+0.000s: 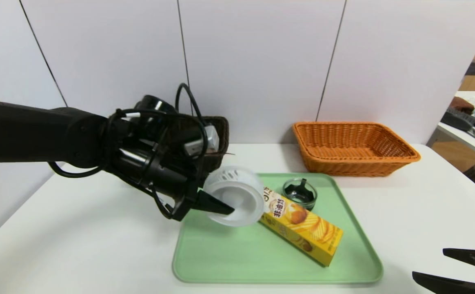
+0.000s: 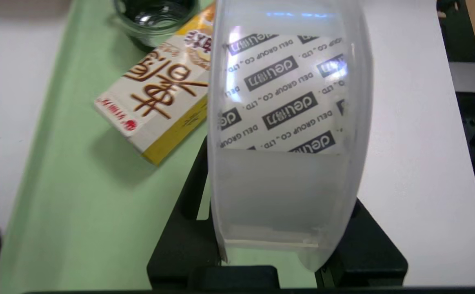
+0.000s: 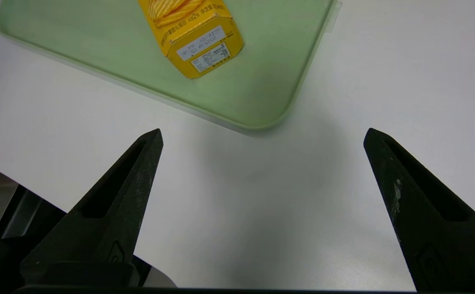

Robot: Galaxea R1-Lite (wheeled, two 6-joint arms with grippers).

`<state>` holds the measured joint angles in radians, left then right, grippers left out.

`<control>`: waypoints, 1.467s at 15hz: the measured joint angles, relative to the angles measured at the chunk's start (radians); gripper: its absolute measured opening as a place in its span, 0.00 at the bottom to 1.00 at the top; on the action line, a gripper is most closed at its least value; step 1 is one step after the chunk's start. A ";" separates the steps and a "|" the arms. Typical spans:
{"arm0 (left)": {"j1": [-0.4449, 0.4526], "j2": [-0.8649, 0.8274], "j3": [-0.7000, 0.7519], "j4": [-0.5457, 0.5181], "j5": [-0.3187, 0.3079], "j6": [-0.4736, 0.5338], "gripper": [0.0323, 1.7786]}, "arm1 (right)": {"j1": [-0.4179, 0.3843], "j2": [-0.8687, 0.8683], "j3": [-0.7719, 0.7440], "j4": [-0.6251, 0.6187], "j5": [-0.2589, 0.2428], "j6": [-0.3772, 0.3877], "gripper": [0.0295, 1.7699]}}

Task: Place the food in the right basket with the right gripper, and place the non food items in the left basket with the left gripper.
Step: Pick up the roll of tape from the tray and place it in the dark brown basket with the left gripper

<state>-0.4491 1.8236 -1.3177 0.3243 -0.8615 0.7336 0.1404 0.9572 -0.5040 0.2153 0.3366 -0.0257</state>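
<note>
White table (image 1: 425, 212): left gripper (image 1: 221, 208), arm reaching in level from the left, is clamped on the tape roll (image 1: 235, 196), raised above the green tray (image 1: 237, 257). Snack box (image 1: 302, 228) lies on the tray. Right gripper (image 3: 262, 163) hovers spread wide at the table's near right corner.

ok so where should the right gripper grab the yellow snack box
Probably across the narrow width of the snack box, around mid-length, coming from above. It lies flat and diagonal on the green tray, so turn the open right gripper square to its long sides.
</note>
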 joint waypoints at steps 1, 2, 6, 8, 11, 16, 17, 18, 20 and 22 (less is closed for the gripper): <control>0.023 -0.021 -0.013 -0.001 0.003 -0.042 0.32 | 0.000 0.000 0.000 0.000 0.002 0.000 0.96; 0.044 -0.040 -0.028 -0.001 0.006 -0.083 0.32 | 0.000 -0.001 0.000 0.000 0.003 0.000 0.96; 0.109 -0.078 -0.120 -0.001 0.092 -0.259 0.32 | 0.000 -0.007 0.013 -0.019 0.004 0.001 0.96; 0.130 -0.074 -0.157 -0.004 0.169 -0.317 0.32 | 0.000 -0.011 0.021 -0.043 0.002 0.002 0.96; 0.182 -0.041 -0.193 -0.066 0.255 -0.400 0.32 | -0.001 -0.015 0.025 -0.045 0.001 0.002 0.96; 0.289 0.023 -0.200 -0.169 0.283 -0.461 0.32 | -0.001 -0.020 0.022 -0.057 0.002 0.001 0.96; 0.307 0.036 -0.200 -0.172 0.283 -0.457 0.32 | -0.001 -0.020 0.021 -0.062 0.002 0.000 0.96; 0.320 0.047 -0.201 -0.181 0.283 -0.456 0.32 | 0.000 -0.021 0.021 -0.063 0.001 0.000 0.96; 0.341 0.077 -0.201 -0.222 0.293 -0.454 0.32 | 0.000 -0.022 0.022 -0.063 0.002 0.000 0.96; 0.356 0.116 -0.203 -0.275 0.334 -0.447 0.32 | 0.000 -0.023 0.024 -0.063 0.003 0.000 0.96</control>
<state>-0.0936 1.9391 -1.5206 0.0494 -0.5277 0.2862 0.1404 0.9343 -0.4804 0.1528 0.3396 -0.0253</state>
